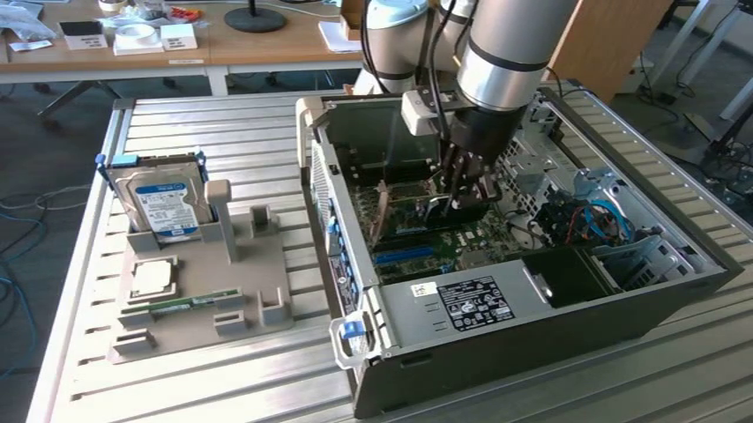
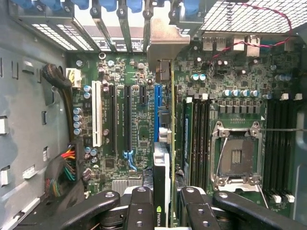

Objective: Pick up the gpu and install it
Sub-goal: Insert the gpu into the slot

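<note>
Pick-up done: gripper (image 2: 163, 203) clamped on the gpu (image 2: 162, 158), held edge-on inside the open PC case (image 1: 495, 335) just beside the motherboard's blue slot (image 2: 156, 110); install apparently unfinished, card judged not yet pressed home

Seen in the exterior view, a table (image 1: 212, 123) of ribbed, silver metal slats carries two things. Toward its 9 o'clock, a flat grey holder tray (image 1: 268, 269) lies on the slats. Toward 3 o'clock, a computer case (image 1: 530, 339) lies on its side with its open face up and a dark wall facing 6 o'clock. The two are near each other but apart, with bare slats between them.
</note>
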`<state>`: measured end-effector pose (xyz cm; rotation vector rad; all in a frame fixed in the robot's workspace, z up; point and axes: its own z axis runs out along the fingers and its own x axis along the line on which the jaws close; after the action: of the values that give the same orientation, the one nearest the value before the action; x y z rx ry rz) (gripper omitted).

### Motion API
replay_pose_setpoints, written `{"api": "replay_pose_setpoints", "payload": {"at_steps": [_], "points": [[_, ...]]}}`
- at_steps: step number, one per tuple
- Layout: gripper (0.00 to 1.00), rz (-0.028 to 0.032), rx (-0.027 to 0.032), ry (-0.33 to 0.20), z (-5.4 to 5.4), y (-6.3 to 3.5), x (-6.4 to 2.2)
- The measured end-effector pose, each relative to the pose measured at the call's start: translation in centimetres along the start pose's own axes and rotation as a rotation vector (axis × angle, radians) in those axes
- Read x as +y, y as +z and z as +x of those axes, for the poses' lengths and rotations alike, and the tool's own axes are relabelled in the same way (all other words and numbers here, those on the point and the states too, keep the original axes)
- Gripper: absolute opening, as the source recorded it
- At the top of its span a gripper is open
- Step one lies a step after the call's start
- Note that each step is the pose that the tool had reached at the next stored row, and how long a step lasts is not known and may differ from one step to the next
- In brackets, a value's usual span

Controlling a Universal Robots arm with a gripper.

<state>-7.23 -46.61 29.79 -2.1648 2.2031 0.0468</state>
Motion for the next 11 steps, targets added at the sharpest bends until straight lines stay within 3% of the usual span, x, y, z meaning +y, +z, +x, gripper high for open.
{"api": "replay_pose_setpoints", "payload": {"at_steps": [11], "points": [[0.26,-0.0002,0.0,-0.003,0.1,1.31,0.4]]}}
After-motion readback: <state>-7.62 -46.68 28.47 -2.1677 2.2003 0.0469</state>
